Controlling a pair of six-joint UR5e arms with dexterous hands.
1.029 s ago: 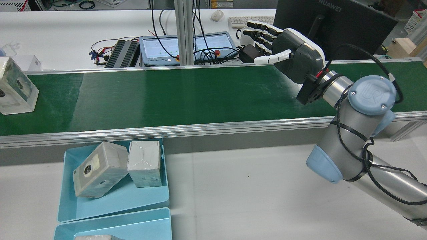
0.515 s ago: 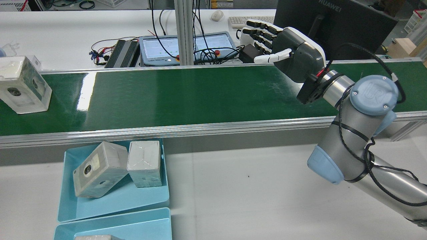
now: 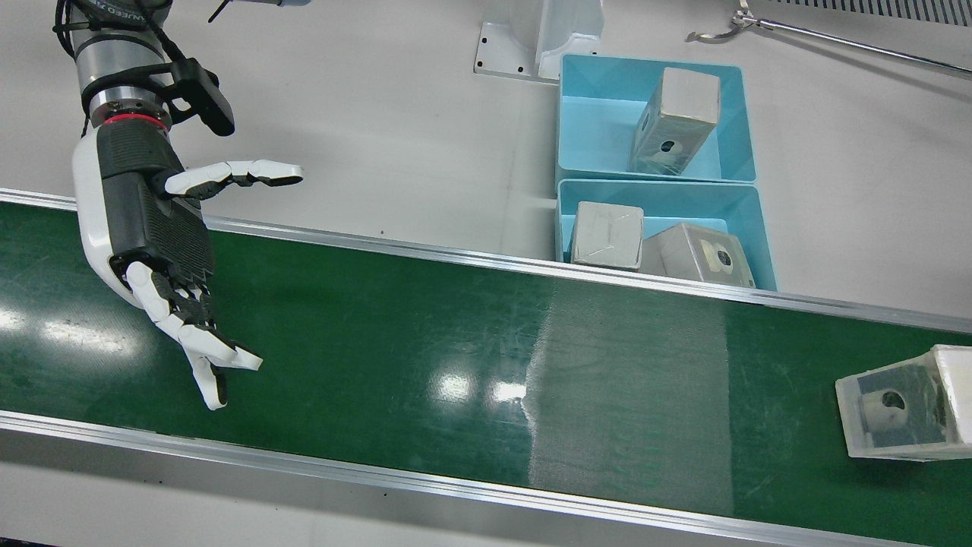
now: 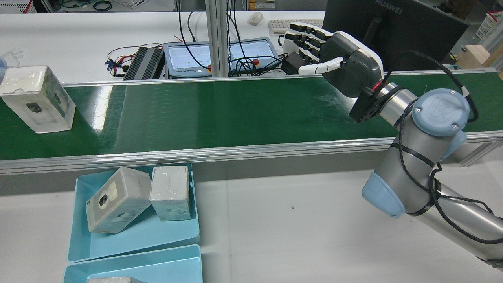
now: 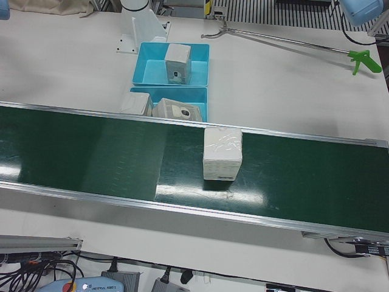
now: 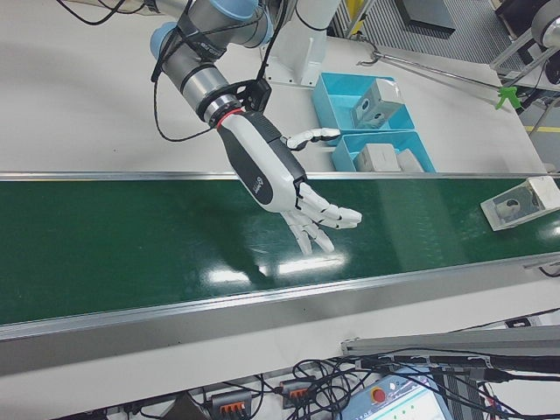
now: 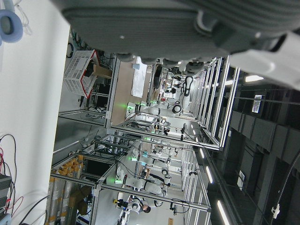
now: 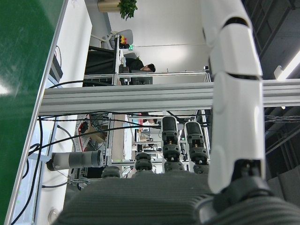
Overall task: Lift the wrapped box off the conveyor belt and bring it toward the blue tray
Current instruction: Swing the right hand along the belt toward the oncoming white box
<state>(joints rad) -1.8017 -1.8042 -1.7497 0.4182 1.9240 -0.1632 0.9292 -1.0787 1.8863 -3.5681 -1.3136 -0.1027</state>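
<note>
A white bench [image 4: 78, 43] behind the line carries a monitor [image 4: 393, 27], keyboard [image 4: 281, 24], mouse [image 4: 256, 17] and tangled cables [image 4: 125, 59]. Beyond stand aluminium racks [image 7: 154, 136] under ceiling strip lights [image 7: 253, 78]; a potted plant [image 8: 123, 6] sits low.

1 wrapped box [image 4: 38, 98] on the conveyor belt [image 4: 220, 114], well apart from the right hand [image 4: 334, 59]. 2 blue trays [image 3: 657, 114]: nearer tray [image 3: 668, 201] w/ 2 wrapped boxes [image 3: 607, 235], farther one w/ 1 box [image 3: 676, 118]. 4 boxes total. 1 hand seen.
</note>
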